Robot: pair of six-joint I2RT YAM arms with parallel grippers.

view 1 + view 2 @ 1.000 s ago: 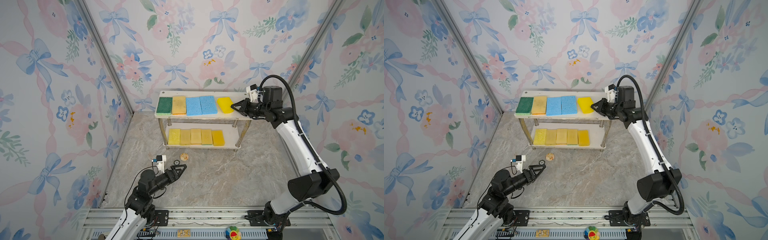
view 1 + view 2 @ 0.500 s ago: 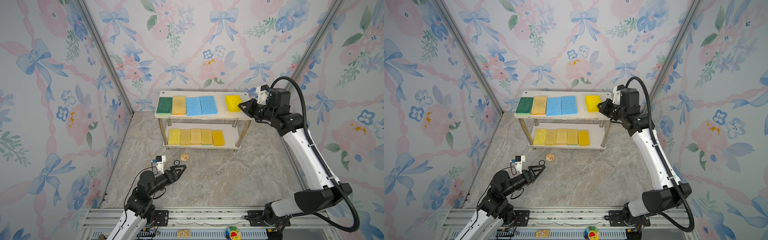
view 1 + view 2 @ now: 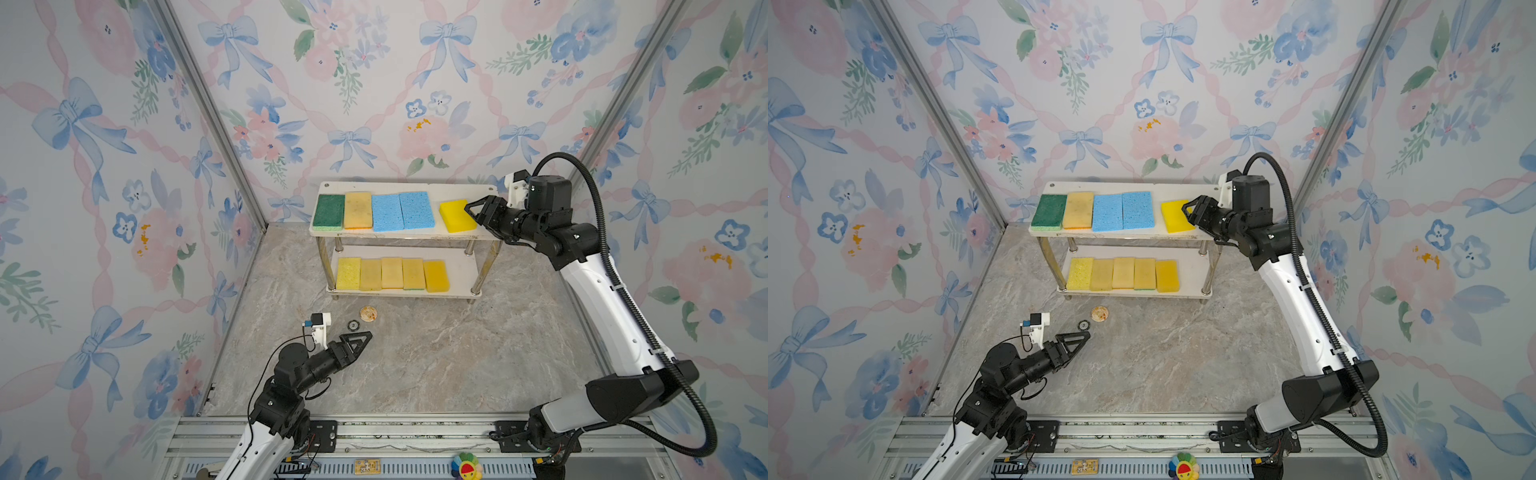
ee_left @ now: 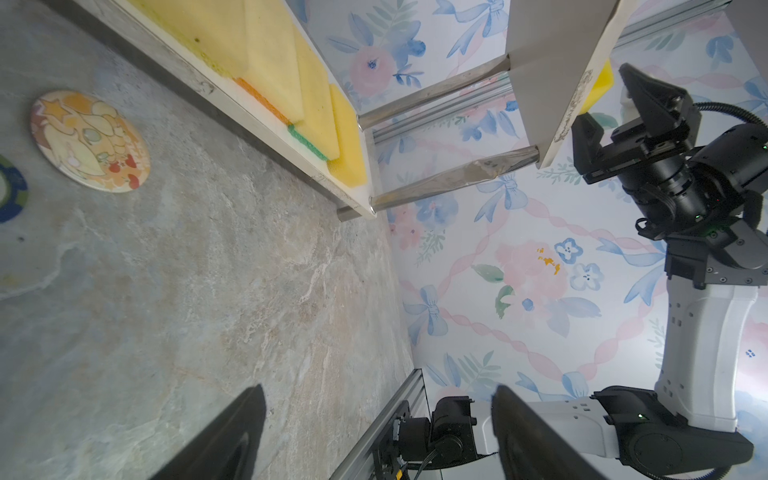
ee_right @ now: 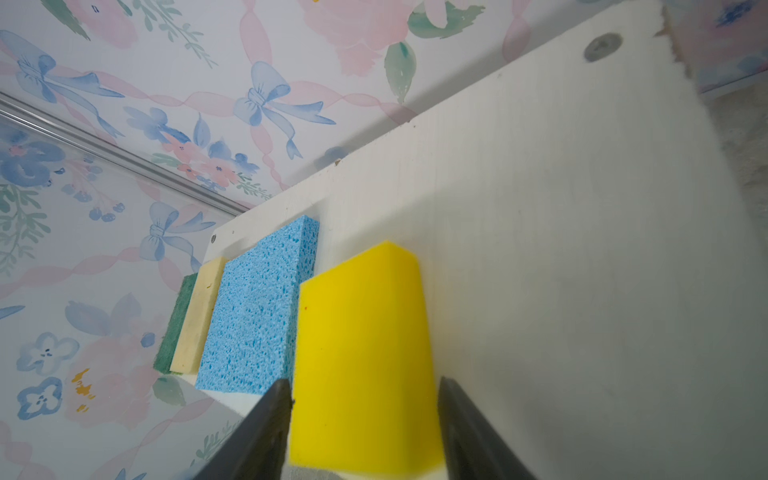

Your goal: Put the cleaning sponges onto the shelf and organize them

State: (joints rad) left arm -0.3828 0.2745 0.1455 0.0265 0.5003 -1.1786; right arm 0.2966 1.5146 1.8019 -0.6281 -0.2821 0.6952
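The shelf (image 3: 461,189) stands at the back with sponges on both white boards. On the top board lie a green sponge (image 3: 328,212), a pale yellow one (image 3: 358,210), two blue ones (image 3: 401,211) and, apart at the right, a bright yellow sponge (image 3: 455,216). Several yellow sponges (image 3: 390,273) line the lower board. My right gripper (image 3: 478,212) is open, its fingers (image 5: 274,415) on either side of the bright yellow sponge's (image 5: 361,332) near end, which rests on the board. My left gripper (image 3: 365,336) hangs open and holds nothing, low over the floor.
A round picture badge (image 3: 368,313) and a small dark ring (image 3: 353,325) lie on the marble floor between the left gripper and the shelf. Flowered walls close in on three sides. A metal rail (image 3: 415,432) runs along the front.
The right gripper's jaws have spread apart from a tight grip on the bright yellow sponge, which now lies flat on the top board. The left arm has not moved.
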